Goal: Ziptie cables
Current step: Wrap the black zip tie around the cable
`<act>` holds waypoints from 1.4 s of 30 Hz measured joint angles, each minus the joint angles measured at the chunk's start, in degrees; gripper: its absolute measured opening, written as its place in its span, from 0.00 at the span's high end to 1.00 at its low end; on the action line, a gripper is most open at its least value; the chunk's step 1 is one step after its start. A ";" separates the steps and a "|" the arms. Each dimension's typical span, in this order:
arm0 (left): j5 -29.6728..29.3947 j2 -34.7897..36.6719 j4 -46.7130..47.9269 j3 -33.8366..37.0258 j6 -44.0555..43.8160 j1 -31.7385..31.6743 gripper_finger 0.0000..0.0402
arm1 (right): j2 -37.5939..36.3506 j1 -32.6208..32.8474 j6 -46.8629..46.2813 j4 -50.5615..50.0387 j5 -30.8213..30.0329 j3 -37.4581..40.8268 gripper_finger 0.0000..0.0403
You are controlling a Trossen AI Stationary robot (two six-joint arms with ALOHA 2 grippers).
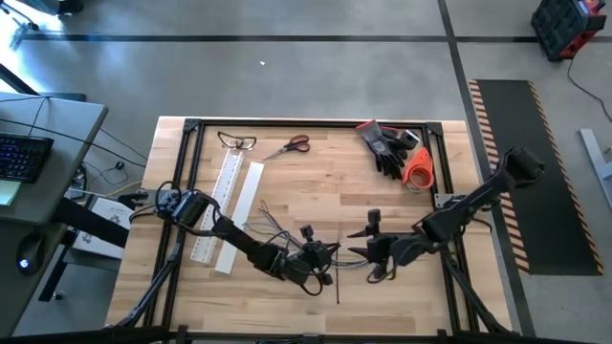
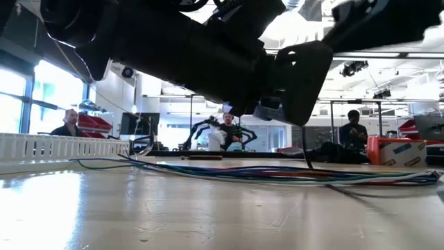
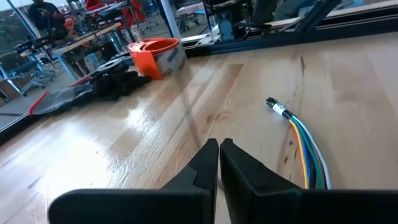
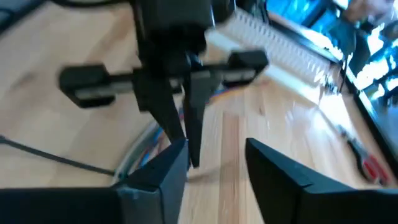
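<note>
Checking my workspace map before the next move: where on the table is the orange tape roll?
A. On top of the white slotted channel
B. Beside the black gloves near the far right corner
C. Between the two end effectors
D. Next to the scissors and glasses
B: in the high view the orange tape roll lies against the black gloves near the table's far right corner.

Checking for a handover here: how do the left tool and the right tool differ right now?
The left tool has its fingers pressed shut; the right tool has its fingers apart. In the right wrist view the left tool sits nearly level above the cables, while the right tool slants down more, facing it. Both hover near the table's front middle.
</note>
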State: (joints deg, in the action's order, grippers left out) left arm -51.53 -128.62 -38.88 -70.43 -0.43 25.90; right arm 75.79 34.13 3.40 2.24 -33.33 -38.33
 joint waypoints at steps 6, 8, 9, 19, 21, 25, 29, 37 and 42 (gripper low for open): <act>-0.15 0.00 -0.03 0.30 -0.47 0.07 1.00 | -2.24 1.12 1.41 3.58 -0.92 0.00 0.89; -0.17 0.00 0.03 0.30 -0.47 0.07 1.00 | -2.18 0.36 1.28 3.02 -0.98 0.00 0.96; -0.16 0.00 0.05 0.30 -0.47 0.08 1.00 | -2.18 -0.08 0.75 2.70 -1.02 0.01 0.98; -2.46 0.02 1.16 0.30 -7.12 0.12 0.95 | -2.16 -5.85 -10.49 3.06 3.27 6.12 0.77; -2.92 0.02 2.42 0.30 -7.40 0.13 0.90 | -2.16 -5.55 -9.19 4.95 8.52 7.66 0.71; -5.70 0.02 2.96 0.30 -7.03 1.12 0.82 | 0.66 -2.70 -6.09 7.92 16.11 9.04 0.64; -7.12 0.42 3.42 0.29 -8.79 1.97 0.78 | 8.79 1.88 -0.78 13.41 16.64 7.70 0.61; -7.55 3.06 10.92 0.25 -13.86 3.78 0.79 | 27.64 6.79 7.64 14.26 13.58 -4.55 0.61; -7.57 5.21 17.15 0.24 -17.57 4.95 0.83 | 32.91 6.93 11.69 10.40 12.97 -12.31 0.61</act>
State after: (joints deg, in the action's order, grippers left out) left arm -59.10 -123.41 -21.73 -70.19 -18.01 30.86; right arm 108.70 41.06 15.08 12.64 -20.36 -50.63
